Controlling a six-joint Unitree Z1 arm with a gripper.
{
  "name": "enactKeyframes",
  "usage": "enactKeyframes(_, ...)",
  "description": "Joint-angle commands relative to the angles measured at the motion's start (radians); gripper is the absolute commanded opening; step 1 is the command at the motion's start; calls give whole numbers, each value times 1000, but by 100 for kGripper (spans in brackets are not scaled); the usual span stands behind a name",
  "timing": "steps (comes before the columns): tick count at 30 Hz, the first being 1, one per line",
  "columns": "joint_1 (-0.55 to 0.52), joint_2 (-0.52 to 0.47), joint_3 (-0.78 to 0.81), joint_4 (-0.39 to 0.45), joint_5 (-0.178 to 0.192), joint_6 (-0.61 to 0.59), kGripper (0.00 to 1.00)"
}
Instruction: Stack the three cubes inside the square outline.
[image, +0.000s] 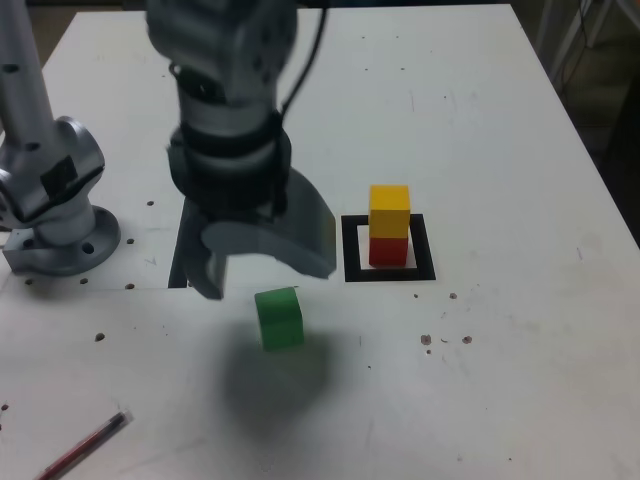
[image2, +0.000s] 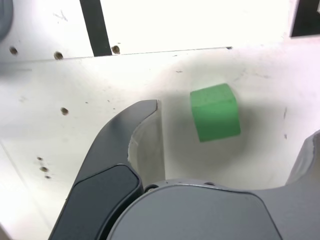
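In the exterior view we see the gripper (image: 262, 262) hanging just above the green cube (image: 279, 318), its jaws spread wide and holding nothing, while the yellow cube (image: 389, 211) sits on the red cube (image: 388, 250) inside the square outline (image: 388, 248) toward that view's right. In the wrist view we find the green cube (image2: 215, 112) resting on the white table (image2: 45, 130) between the two open fingers (image2: 117, 145), touching neither.

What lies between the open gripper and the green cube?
Nothing: in the wrist view, only bare white table separates the gripper from the green cube.
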Motion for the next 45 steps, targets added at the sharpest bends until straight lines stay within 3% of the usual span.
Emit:
enactKeyframes(1,-1,8,14,-8,-5,-9,98)
enactKeyframes(11,8,95,74,-164,-86,-36,98)
enactKeyframes(18,12,149,90,-228,-102,-30,95)
enactKeyframes(23,23,142,100,-226,-96,-29,87)
enactKeyframes(33,31,166,104,-248,-46,-29,81)
enactKeyframes(45,50,153,102,-213,-8,-28,69)
